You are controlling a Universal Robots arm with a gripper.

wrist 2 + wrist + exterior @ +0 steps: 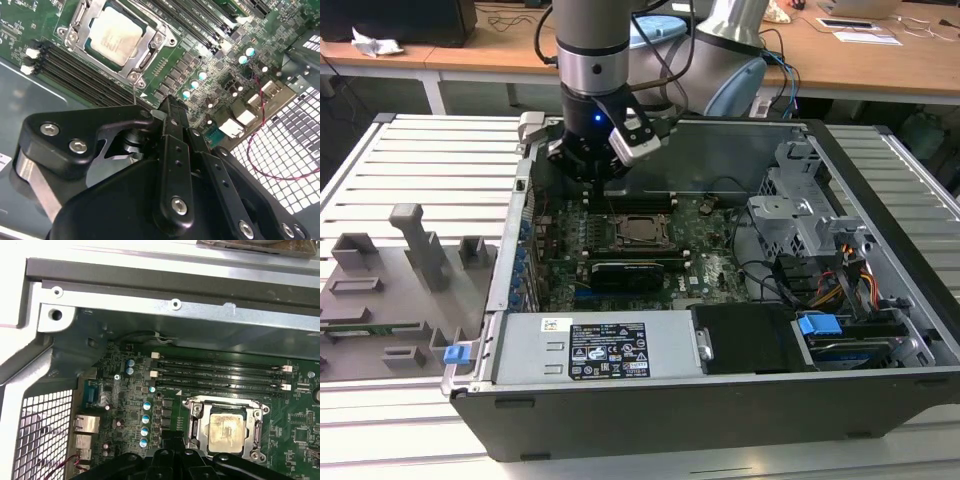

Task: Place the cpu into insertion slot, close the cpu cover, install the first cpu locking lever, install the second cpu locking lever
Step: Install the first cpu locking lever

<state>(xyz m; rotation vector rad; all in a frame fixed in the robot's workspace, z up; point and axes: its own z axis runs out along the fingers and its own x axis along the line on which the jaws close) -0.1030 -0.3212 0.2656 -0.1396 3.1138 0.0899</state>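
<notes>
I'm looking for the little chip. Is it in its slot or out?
In. The chip lies flat on the green board, framed closely by the silvery metal cover.

Desk: pale, slatted surface.
On it, centre: open computer case.
On it, the exterior view's left: grey fixture plate, beside the case.

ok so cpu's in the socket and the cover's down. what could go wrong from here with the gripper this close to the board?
The gripper hangs close to the memory sticks and a row of capacitors, so a sideways slip could knock them. The cpu cover lies over the cpu, but I cannot tell whether its levers are hooked. An off-line push there might scrape the board. The red wire by the case grille might snag the arm.
</notes>
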